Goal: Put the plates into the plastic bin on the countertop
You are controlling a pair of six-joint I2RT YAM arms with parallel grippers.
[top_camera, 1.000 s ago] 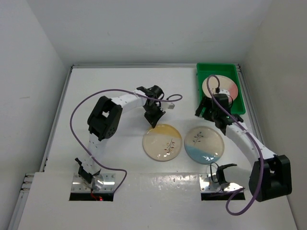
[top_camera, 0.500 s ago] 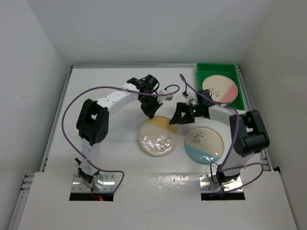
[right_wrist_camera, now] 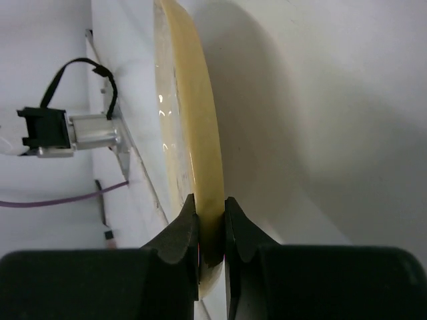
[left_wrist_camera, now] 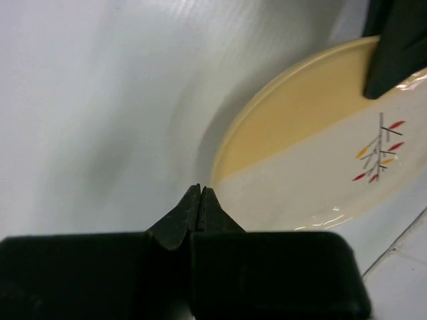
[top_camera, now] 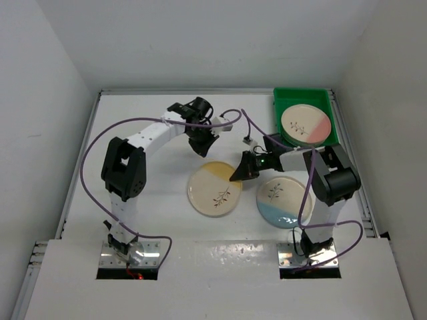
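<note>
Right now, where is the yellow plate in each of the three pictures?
Top external: the yellow plate lies mid-table, left of the blue plate.
Left wrist: it fills the right side, beyond the shut left gripper.
Right wrist: edge-on, running up the middle.
Shared landmark: the right gripper pinching its rim; its dark finger shows top right in the left wrist view.

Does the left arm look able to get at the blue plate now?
Probably not directly: the right gripper, shut on the yellow plate, lies between the left gripper and the blue plate.
</note>
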